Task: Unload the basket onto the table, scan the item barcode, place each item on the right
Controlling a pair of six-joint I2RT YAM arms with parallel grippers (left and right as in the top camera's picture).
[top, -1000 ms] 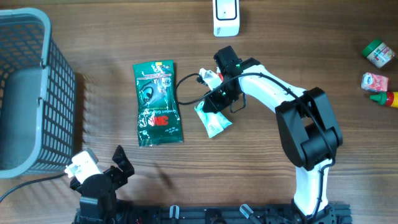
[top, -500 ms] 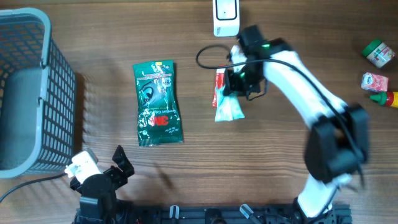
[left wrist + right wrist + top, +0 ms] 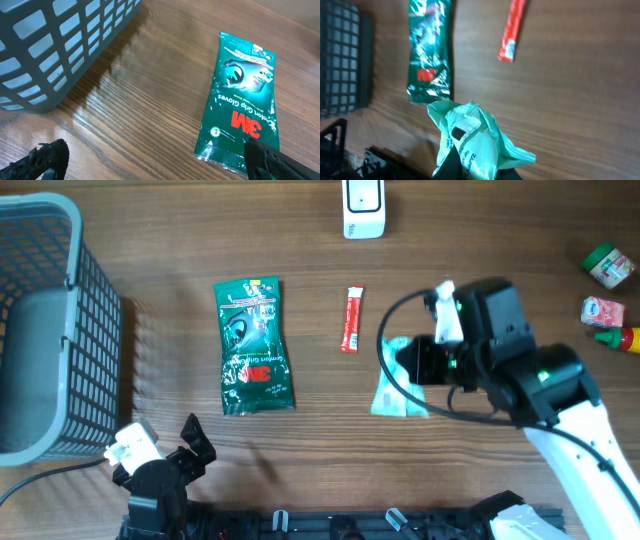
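Note:
My right gripper (image 3: 425, 366) is shut on a crumpled mint-green packet (image 3: 398, 376), held above the table right of centre. In the right wrist view the packet (image 3: 470, 142) sticks up between the black fingers (image 3: 451, 166), with a small white striped label near its top. A white scanner (image 3: 363, 206) stands at the far edge. My left gripper (image 3: 172, 464) rests at the near left, open and empty; its fingertips (image 3: 49, 159) show at the bottom corners of the left wrist view.
A green 3M glove pack (image 3: 254, 345) lies left of centre. A red sachet (image 3: 352, 319) lies beside it. A grey basket (image 3: 45, 330) fills the left side. A small jar (image 3: 608, 265), a pink packet (image 3: 603, 310) and a red bottle (image 3: 625, 338) sit far right.
My right arm rose and shifted a little to the right, carrying the mint packet. The red sachet stayed behind on the table. The left arm has not moved.

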